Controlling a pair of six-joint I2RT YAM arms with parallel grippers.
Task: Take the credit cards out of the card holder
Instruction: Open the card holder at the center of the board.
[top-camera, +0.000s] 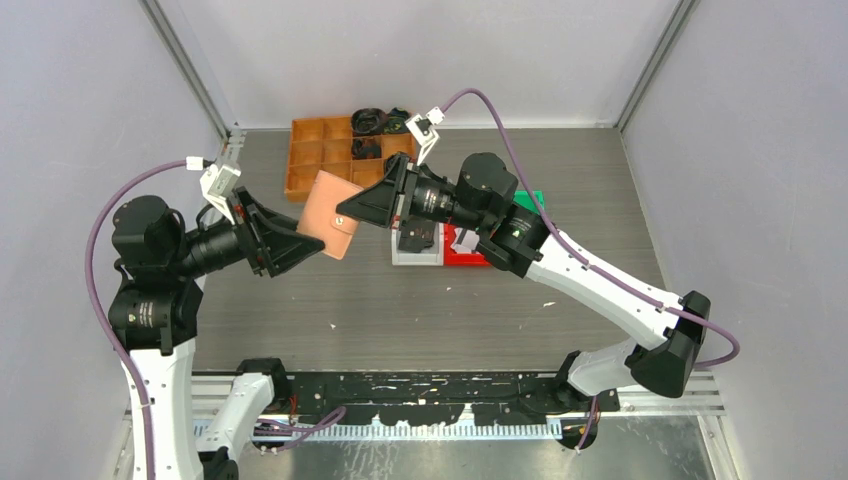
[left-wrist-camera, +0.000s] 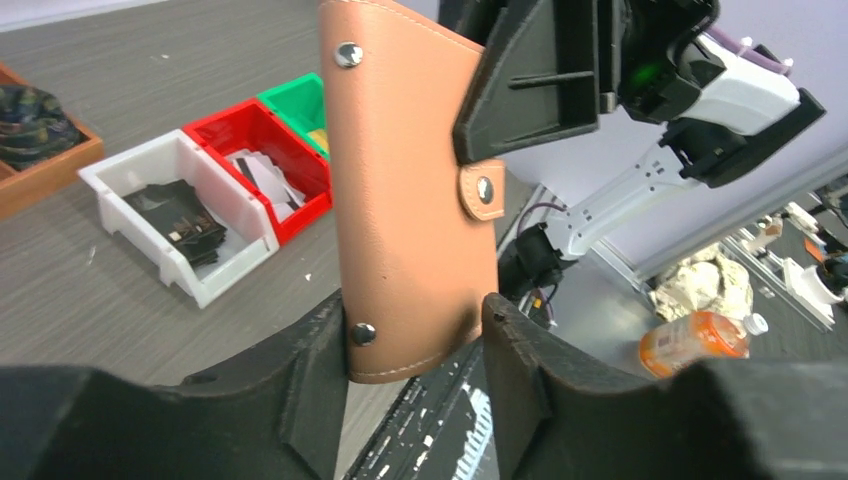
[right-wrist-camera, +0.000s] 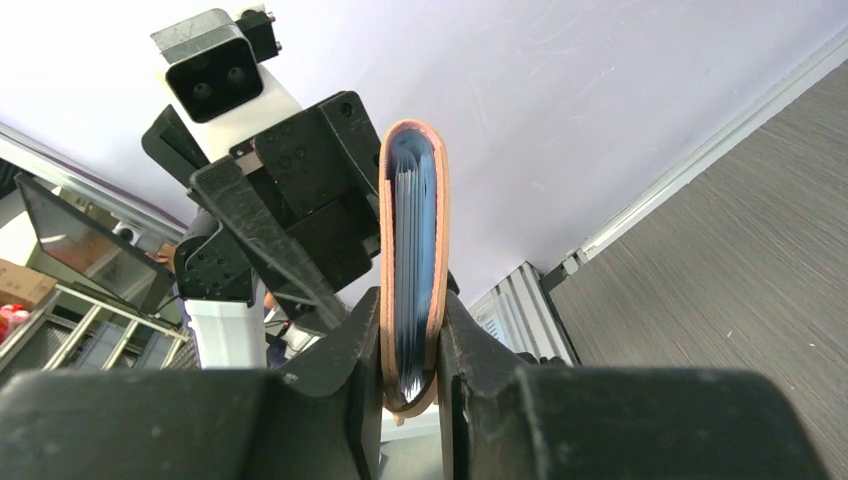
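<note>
Above the grey table (top-camera: 400, 310) we see the folded card holder (top-camera: 330, 215) aloft. The right gripper (right-wrist-camera: 410, 320) pinches it flat. Whether the left gripper (left-wrist-camera: 415, 305), straddling its end, grips, we cannot tell.

Pretty clearly a robotics lab test cell: two white-and-black robot arms (top-camera: 600, 290) are bolted to a black slotted rail (top-camera: 440, 384) at the near edge of a grey wood-look tabletop (top-camera: 400, 310). It's boxed in by plain pale walls (top-camera: 400, 50) with aluminium corner posts (top-camera: 185, 60). Small sorting bins (top-camera: 415, 261) sit mid-table, an orange compartment tray (top-camera: 305, 160) sits by the far edge, and an orange drink bottle (left-wrist-camera: 700, 340) lies outside the cell.
</note>
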